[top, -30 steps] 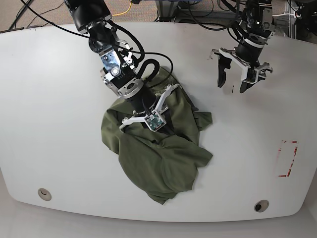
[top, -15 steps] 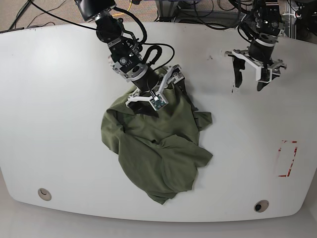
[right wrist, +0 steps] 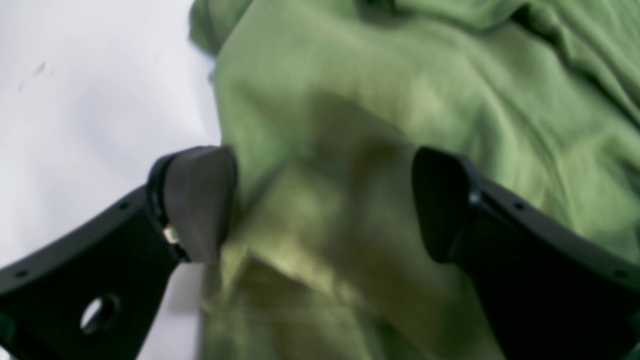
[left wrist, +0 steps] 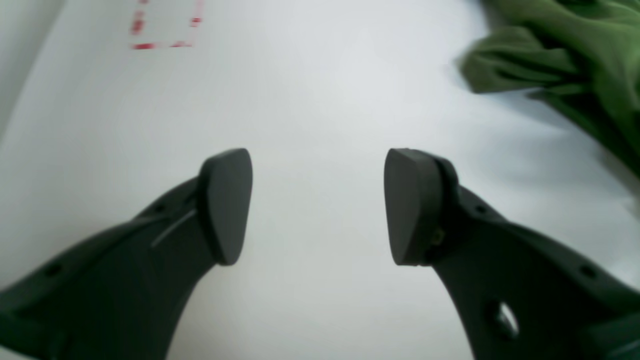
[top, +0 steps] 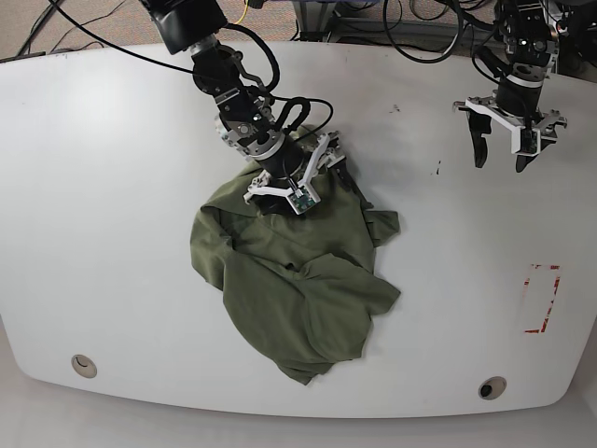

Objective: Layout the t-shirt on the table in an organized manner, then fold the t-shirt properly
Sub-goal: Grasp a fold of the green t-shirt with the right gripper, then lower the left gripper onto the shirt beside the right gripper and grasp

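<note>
Beyond the far edge of the worktop (top: 84,168), a brown carpeted floor (top: 19,23) shows at upper left, crossed by loose black cables (top: 70,26) and one yellow cable (top: 244,11). Dark metal framing (top: 322,17) stands behind the middle. Light is even and soft, with faint shadows.

We see a glossy white tabletop (top: 103,215) with rounded corners. Directly on it lies the olive-green t-shirt (top: 298,280), crumpled in a heap, its upper edge under the right arm's parted jaws. A red tape rectangle (top: 541,299) sits well below the left arm's jaws. Two round grommet holes (top: 84,365) mark the near edge, and small dark specks (top: 438,169) lie just beside the left jaws
</note>
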